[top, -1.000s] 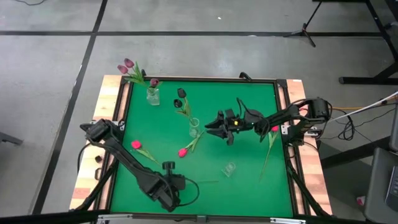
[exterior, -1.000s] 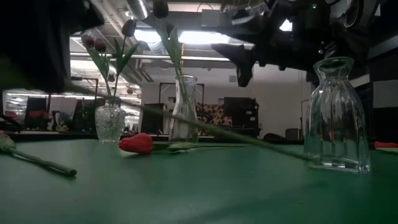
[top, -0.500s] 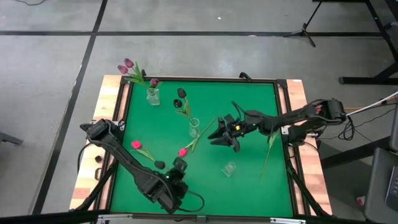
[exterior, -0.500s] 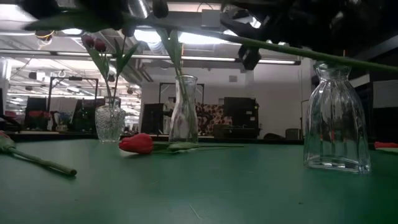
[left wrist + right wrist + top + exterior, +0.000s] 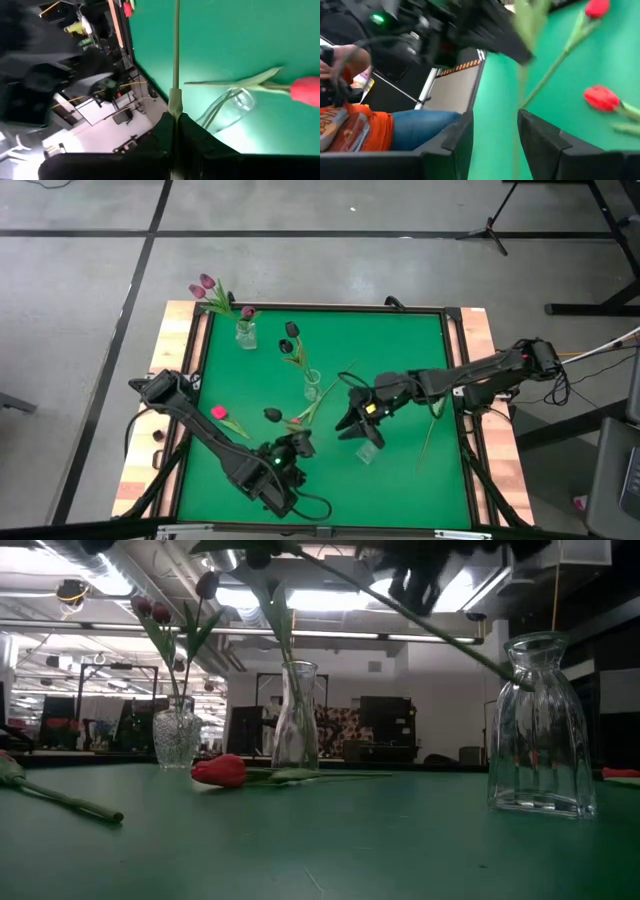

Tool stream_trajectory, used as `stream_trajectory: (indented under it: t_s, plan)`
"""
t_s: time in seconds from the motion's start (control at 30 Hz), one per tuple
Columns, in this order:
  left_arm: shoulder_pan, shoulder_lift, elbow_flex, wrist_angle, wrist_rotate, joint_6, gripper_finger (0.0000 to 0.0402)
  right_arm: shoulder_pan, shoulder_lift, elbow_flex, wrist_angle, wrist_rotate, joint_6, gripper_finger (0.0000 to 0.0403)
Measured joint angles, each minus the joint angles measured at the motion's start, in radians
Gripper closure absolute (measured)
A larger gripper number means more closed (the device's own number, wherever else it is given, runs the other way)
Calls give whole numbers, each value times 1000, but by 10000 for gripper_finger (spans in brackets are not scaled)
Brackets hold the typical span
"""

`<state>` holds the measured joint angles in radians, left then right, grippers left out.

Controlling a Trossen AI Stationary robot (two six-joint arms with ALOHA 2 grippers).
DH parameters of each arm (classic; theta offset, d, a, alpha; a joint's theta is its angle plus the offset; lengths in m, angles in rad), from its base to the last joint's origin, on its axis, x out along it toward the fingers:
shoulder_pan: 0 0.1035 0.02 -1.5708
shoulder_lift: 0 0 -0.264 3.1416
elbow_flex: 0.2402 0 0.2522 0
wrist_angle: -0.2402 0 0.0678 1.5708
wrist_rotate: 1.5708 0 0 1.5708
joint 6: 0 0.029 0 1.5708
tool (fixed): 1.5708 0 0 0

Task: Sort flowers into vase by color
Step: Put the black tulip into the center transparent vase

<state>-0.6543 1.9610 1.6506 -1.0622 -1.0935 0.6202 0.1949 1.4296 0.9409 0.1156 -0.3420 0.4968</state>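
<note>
My left gripper [image 5: 300, 443] is shut on a tulip with a near-black maroon head [image 5: 272, 415], raised above the table's near middle. The tulip's green stem [image 5: 400, 605] slants down to the mouth of an empty clear vase [image 5: 540, 725], which stands on its base on the green mat. My right gripper [image 5: 351, 427] hovers open over that vase [image 5: 368, 452]. The stem [image 5: 518, 115] runs between its fingers, and I cannot tell whether they touch it. At the far left a vase [image 5: 245, 333] holds mauve tulips; the middle vase [image 5: 312, 387] holds two near-black maroon ones. My left gripper pinches the tulip's stem [image 5: 175, 102] between its two fingers, just behind a leaf joint. The stem runs straight on past the fingertips, along the fingers. The flower is lifted clear of the mat, head high and stem end low at the empty vase's mouth.
A red tulip [image 5: 293, 423] and a pink one [image 5: 218, 412] lie loose on the mat near my left arm. Another tulip [image 5: 437, 405] lies by the right edge. A raised black frame [image 5: 470, 410] borders the mat. A person in orange [image 5: 345, 125] sits beside the table.
My left gripper has risen and rolled over, lifting the maroon tulip from low over the mat; its stem end now sits at the empty vase's mouth. My right gripper has moved toward the near edge, over that vase, staying open.
</note>
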Motion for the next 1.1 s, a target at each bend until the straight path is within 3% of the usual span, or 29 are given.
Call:
stream_trajectory:
  t_s: [0.33,0.63,1.1]
  plan:
    - [13,0,0,20,-68,244,392,57,0,76,-136,214,-132,249]
    - [13,0,1,39,-72,477,392,54,50,76,-179,219,-136,249]
    - [13,0,1,83,-38,492,392,54,174,122,-194,273,-188,249]
